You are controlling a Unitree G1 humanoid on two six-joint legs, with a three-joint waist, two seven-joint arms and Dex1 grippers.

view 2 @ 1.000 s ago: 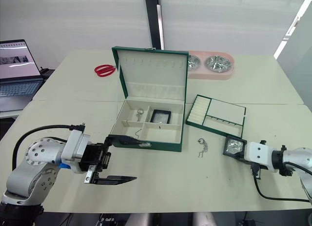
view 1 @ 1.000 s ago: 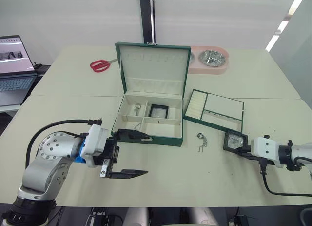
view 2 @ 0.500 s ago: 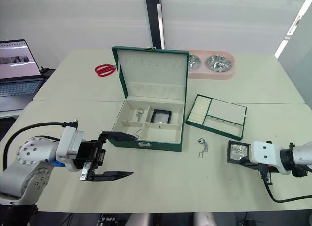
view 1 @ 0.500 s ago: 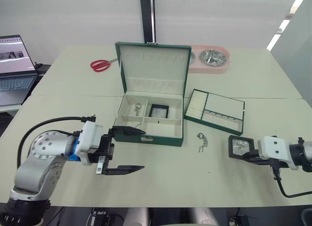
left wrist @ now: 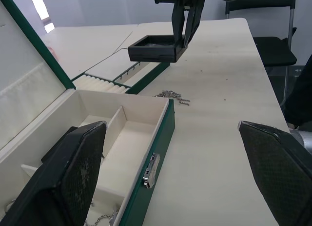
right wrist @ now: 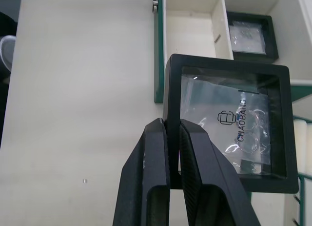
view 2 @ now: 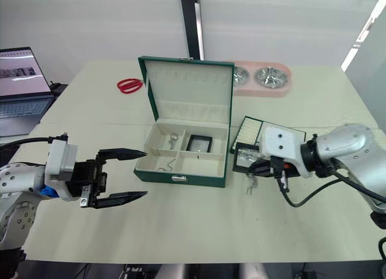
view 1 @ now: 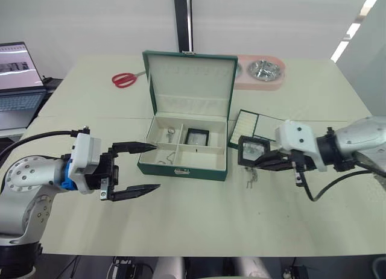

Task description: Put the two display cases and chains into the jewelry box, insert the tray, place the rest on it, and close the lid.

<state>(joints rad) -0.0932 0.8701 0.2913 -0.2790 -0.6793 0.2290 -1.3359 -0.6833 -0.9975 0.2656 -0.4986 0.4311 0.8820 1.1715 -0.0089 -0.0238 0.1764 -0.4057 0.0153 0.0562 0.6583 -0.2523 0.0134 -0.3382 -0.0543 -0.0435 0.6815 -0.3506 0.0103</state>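
Observation:
The dark green jewelry box (view 1: 181,169) stands open mid-table with its lid (view 1: 190,74) upright. One display case (view 1: 196,137) lies in a back compartment, and small chains (view 1: 170,133) rest in the left compartments. My right gripper (right wrist: 168,126) is shut on the edge of the second display case (right wrist: 229,123), holding it above the table just right of the box. Below it a silvery chain (view 1: 248,180) lies on the table. The tray (view 1: 265,127) sits behind that gripper. My left gripper (view 1: 157,167) is open and empty at the box's front left corner.
Red scissors (view 1: 123,80) lie at the back left, and a pink double bowl (view 1: 259,74) sits behind the box. A laptop (view 1: 15,80) stands on a side table at far left. The table in front of the box is bare.
My right gripper has lifted the display case off the table's right side and carried it left to just beside the box. My left arm has drawn back to the left, still open.

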